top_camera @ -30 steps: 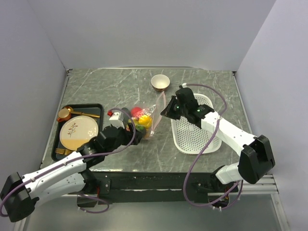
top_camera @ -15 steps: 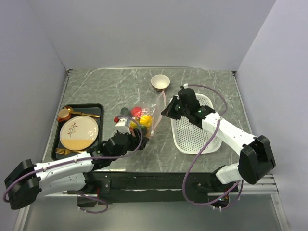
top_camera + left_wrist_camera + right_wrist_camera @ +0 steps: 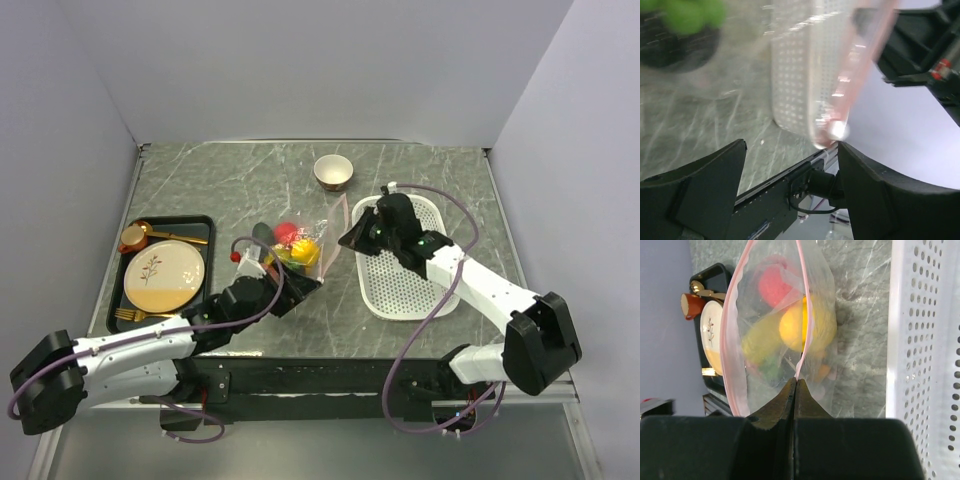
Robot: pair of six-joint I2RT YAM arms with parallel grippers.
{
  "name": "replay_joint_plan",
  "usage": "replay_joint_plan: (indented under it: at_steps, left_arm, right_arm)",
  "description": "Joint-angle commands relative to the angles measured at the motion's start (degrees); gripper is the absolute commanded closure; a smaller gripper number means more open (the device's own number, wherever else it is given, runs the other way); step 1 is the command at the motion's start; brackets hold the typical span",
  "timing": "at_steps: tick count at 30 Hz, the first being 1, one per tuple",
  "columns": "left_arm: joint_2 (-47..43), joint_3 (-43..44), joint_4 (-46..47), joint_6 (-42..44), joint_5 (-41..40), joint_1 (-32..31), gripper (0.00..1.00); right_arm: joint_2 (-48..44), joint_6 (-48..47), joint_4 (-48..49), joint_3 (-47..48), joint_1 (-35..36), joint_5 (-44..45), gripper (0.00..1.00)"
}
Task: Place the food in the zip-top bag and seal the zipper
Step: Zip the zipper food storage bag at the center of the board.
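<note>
The zip-top bag [image 3: 308, 248] lies mid-table, its mouth facing the basket. It holds the food: a red piece [image 3: 772, 286], a yellow piece [image 3: 805, 325], plus green and orange bits. My right gripper [image 3: 796, 382] is shut on the zipper [image 3: 805, 340], the pale pink strip, at the bag's near end; it also shows in the top view [image 3: 347, 237]. My left gripper [image 3: 790, 145] is open and empty, low at the bag's near corner [image 3: 303, 284]. The zipper's end [image 3: 832, 131] hangs blurred just above its right finger. The bag mouth gapes open.
A white perforated basket [image 3: 405, 275] lies right of the bag, under my right arm. A black tray [image 3: 165, 262] with a plate and gold dishes sits at the left. A small bowl [image 3: 333, 171] stands at the back.
My left gripper has swung right and toward the front, ending at the bag's near corner. My right gripper has kept its hold on the zipper and shifted slightly.
</note>
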Motion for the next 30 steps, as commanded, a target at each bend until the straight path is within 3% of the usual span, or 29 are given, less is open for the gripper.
replay_joint_plan:
  at_steps: [1, 7, 10, 21, 30]
  left_arm:
    - [-2.7, -7.6, 10.7, -11.3, 0.5, 1.3, 0.22]
    - [-1.4, -6.9, 11.8, -12.2, -1.4, 1.6, 0.23]
    - [1.5, -7.6, 17.5, -13.9, -1.3, 2.6, 0.23]
    - [16.4, -5.6, 33.2, -18.4, 8.7, 6.2, 0.24]
    - [19.7, -5.2, 38.8, -21.1, 12.4, 6.1, 0.26]
  right_arm:
    - [-3.9, 1.1, 2.8, -1.1, -0.2, 1.3, 1.00]
    - [-5.2, 1.5, 3.3, -2.2, -0.3, 1.3, 1.00]
    - [-5.9, 1.7, 3.3, -2.9, -0.3, 1.5, 1.00]
    - [-7.8, 1.8, 2.5, -3.7, -0.3, 2.1, 0.99]
    - [-7.0, 1.1, 3.0, -4.8, -0.3, 3.4, 0.99]
